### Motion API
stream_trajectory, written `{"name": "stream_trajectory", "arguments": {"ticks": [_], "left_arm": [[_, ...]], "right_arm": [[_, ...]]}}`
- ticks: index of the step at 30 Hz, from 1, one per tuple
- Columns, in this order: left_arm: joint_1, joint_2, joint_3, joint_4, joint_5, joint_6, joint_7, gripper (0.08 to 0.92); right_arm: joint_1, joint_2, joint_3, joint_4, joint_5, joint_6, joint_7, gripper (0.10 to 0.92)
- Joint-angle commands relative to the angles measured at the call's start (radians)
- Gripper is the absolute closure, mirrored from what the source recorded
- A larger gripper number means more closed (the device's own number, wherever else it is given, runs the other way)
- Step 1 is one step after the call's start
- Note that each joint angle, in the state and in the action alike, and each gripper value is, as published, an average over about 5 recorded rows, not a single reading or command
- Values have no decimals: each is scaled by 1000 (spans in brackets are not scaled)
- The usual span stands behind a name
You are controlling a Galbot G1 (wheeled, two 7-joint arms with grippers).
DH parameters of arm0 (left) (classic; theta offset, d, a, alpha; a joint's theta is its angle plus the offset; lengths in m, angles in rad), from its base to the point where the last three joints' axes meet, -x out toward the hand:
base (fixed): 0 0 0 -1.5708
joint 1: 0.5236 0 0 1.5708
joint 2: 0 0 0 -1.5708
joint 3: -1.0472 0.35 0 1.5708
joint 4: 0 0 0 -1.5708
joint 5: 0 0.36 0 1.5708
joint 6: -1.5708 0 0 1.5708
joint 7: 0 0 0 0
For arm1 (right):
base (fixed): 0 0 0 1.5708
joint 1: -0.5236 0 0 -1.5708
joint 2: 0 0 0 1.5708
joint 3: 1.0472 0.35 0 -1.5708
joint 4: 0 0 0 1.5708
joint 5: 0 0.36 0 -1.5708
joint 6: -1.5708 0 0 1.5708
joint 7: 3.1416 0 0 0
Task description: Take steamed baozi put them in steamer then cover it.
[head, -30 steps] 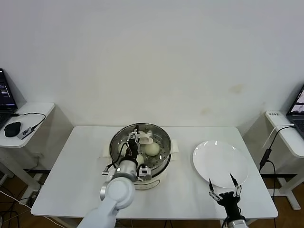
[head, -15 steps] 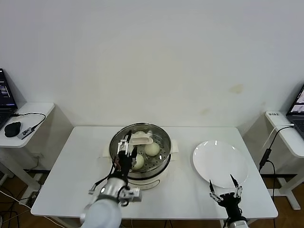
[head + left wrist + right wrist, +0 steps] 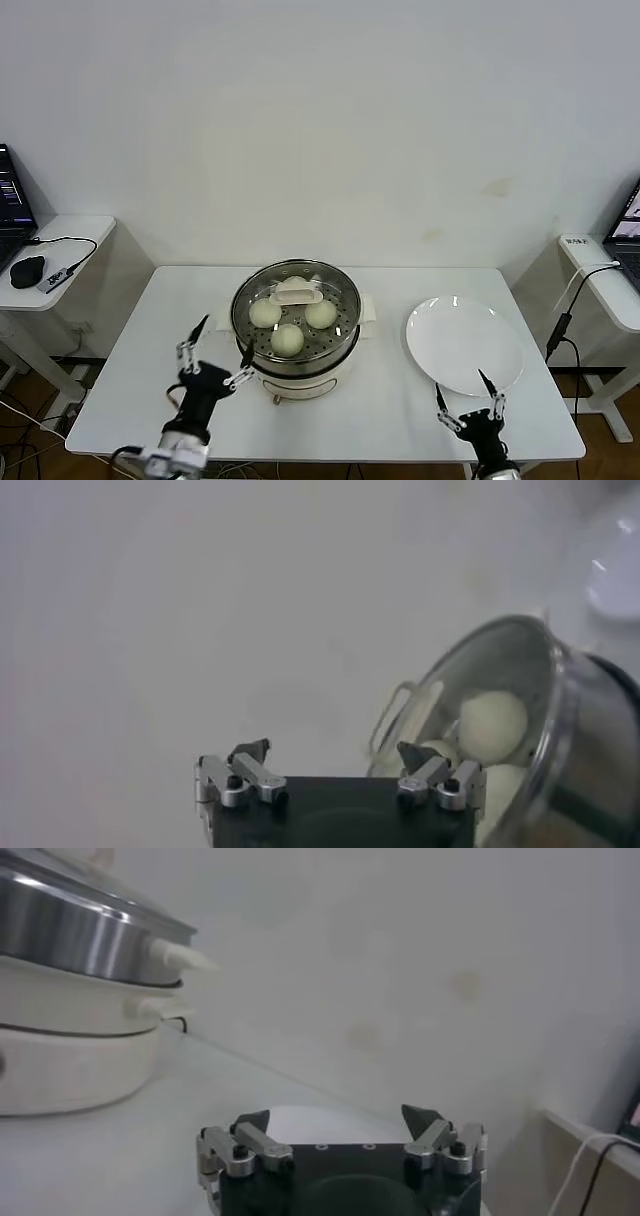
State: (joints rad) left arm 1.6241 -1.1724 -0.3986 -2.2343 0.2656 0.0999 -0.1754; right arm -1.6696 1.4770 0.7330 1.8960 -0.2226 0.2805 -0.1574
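1. Head view: we see the steamer [image 3: 296, 325] mid-table with the cover [image 3: 296, 297] on it; its cream handle sits toward the back. Three steamed baozi [image 3: 288, 339] show through the glass; a fourth we can't confirm.
2. Left gripper [image 3: 215, 352] hangs just beside the steamer's left-front, fingers spread, holding nothing.
3. Right gripper [image 3: 467, 401] sits at the near edge by the white plate [image 3: 464, 343], fingers apart, empty.
4. Left wrist view adds a close look at the cover rim and buns [image 3: 492, 723] under the glass.
5. Right wrist view shows only the steamer's side wall [image 3: 75, 938] and white base; buns hidden there.
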Motion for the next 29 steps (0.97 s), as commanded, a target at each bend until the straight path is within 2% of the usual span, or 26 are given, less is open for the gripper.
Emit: {"name": "stream_trajectory", "arguments": {"ticks": [1,5,8,18,29], "left_arm": [[224,-86,-119,74,-565,-318,-117,177],[243,-112,-140,184,-608,-386,-81,177],[263,-118,-160,214,-608,-402,-43,177],[291,-149,-169,202,-548,-403,1,177],[287,-151,-165,209,-537,-369,12,177]], "right_arm": [[-82,-93,-59,60,92,-26,1,203],[-105,-113,-79,94,140,-57,-2,203],[-114,-121,-99,116,171,-92,-3,203],[-140,-134,-138,157,204,-175,6,203],[-153,-136,-136,178,208,-204,0,203]]}}
